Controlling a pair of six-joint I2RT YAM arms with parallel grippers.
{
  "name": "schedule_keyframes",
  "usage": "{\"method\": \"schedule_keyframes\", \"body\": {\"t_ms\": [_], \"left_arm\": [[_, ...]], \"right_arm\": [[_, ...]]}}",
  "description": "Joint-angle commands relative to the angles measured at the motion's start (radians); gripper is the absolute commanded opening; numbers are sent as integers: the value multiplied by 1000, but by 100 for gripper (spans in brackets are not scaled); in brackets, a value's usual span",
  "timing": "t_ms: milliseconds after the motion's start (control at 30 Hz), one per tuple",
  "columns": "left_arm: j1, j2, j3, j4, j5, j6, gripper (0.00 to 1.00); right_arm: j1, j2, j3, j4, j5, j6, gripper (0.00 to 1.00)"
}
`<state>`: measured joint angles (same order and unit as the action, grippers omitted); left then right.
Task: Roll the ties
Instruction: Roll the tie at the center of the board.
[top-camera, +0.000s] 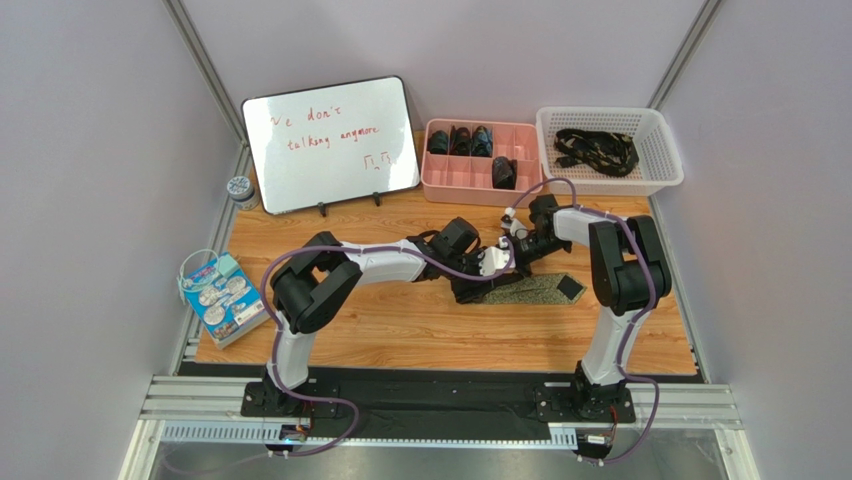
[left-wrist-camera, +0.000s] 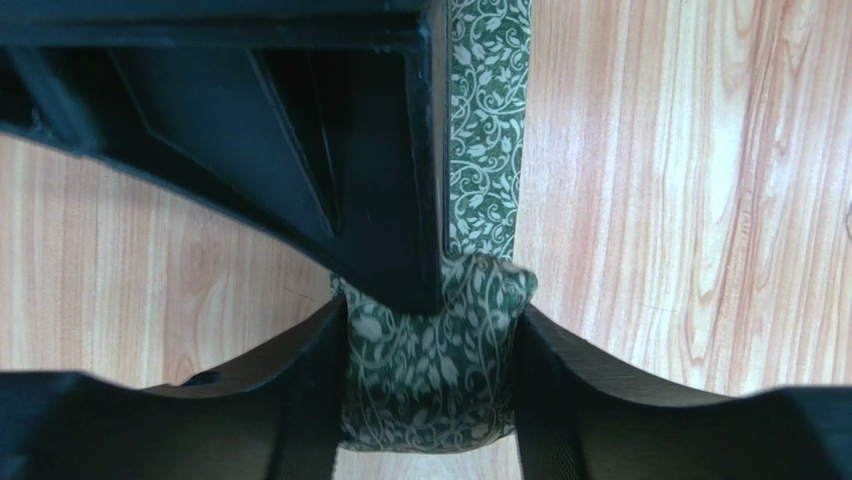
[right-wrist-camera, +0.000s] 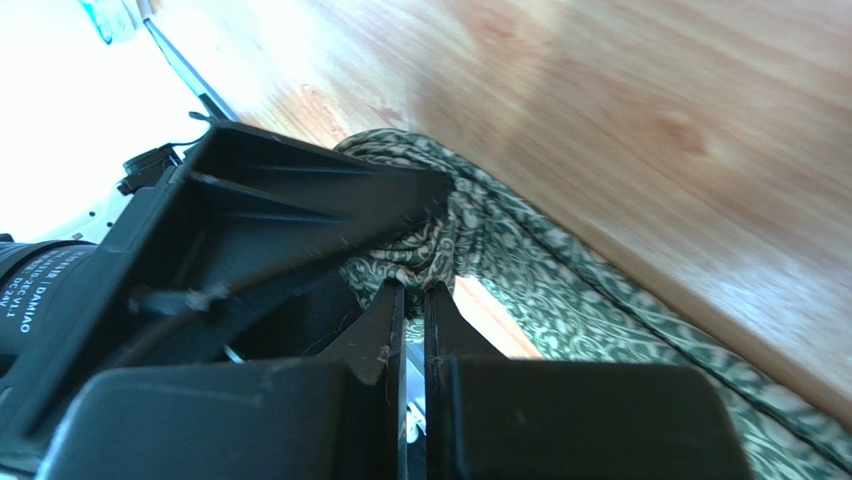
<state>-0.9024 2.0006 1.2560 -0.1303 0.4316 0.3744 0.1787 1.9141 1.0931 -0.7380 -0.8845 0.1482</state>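
My whiteboard (top-camera: 330, 140) reads "we don't talking anymore". Left pincer (left-wrist-camera: 430, 335) grasps the olive-green tie (left-wrist-camera: 487, 120) by its roll, length running straight ahead; right pincer (right-wrist-camera: 415, 292) clenched against it.

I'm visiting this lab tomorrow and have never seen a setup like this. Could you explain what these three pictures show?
These are two robot arms, a left arm and a right arm, mounted on a metal rail along the front of a wooden table. The wide picture looks down from above. The other two come from a camera on each wrist, looking along its fingers. On the table stand a whiteboard, a pink tray with rolled ties and a white basket with loose ties. In the middle lies a green tie. The left gripper holds its rolled-up part between its fingers. The right gripper is shut, tips against the fabric.
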Motion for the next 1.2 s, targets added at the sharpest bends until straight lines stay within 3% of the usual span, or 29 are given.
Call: {"method": "schedule_keyframes", "body": {"t_ms": [0,67,267,300,333,367,833,1167], "left_arm": [[17,-8,-21,-95,-27,-77,65],[17,-31,-29,-57,-10,-88,75],[26,-120,-96,95,-1,-147,79],[28,-134,-115,110,5,-150,82],[31,-138,-124,122,10,-158,93],[31,-141,-130,151,27,-160,93],[54,-94,-267,529,90,-183,91],[53,-51,-236,621,122,-224,87]], "right_arm": [[-15,45,-36,29,226,-50,0],[-18,54,-33,37,246,-50,0],[-24,57,-25,42,341,-45,0],[-22,57,-27,42,375,-45,0],[-22,57,-25,43,390,-45,0],[-24,56,-24,42,401,-39,0],[24,103,59,-35,527,-15,0],[53,125,88,-43,541,1,0]]}}
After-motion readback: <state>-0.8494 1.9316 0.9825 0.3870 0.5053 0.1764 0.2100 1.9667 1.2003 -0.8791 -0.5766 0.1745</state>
